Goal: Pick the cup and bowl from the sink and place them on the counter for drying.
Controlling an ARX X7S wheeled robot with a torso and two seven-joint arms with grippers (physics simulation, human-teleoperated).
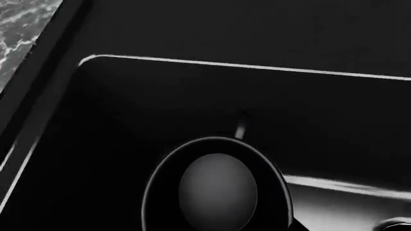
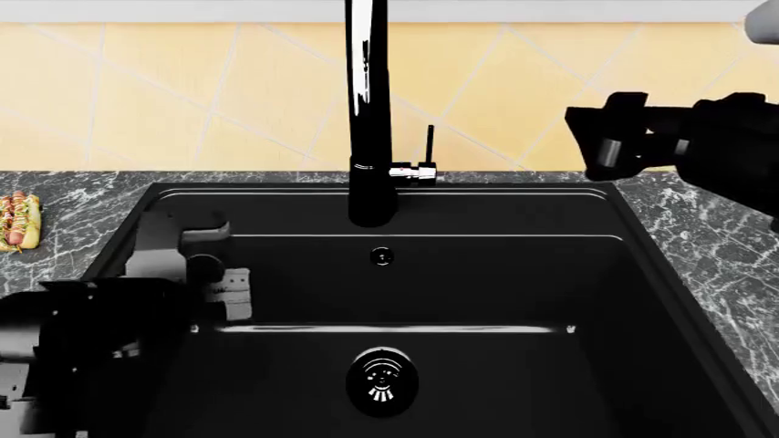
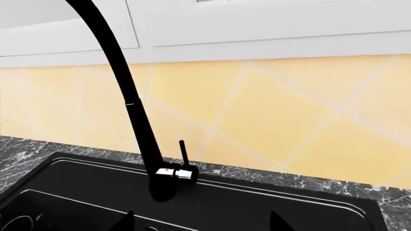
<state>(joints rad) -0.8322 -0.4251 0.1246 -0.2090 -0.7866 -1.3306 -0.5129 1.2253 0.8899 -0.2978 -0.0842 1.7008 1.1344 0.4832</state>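
The black cup (image 1: 218, 192) fills the space between my left gripper's jaws in the left wrist view, its grey inside facing the camera. My left gripper (image 2: 210, 272) is low by the sink's left wall and looks shut on the cup; its fingers are lost in the black. The sink (image 2: 512, 274) is a glossy black basin, with its wall also in the left wrist view (image 1: 257, 96). My right gripper (image 2: 615, 137) is open and empty, high above the sink's right rim; in the right wrist view it (image 3: 202, 221) shows two spread tips. The white bowl is out of view.
The tall black faucet (image 2: 365, 109) stands at the sink's back middle, with the overflow hole (image 2: 382, 256) below it and the round drain strainer (image 2: 382, 381) on the floor. The marble counter (image 2: 718, 237) flanks the sink. A hot dog (image 2: 18, 222) lies far left.
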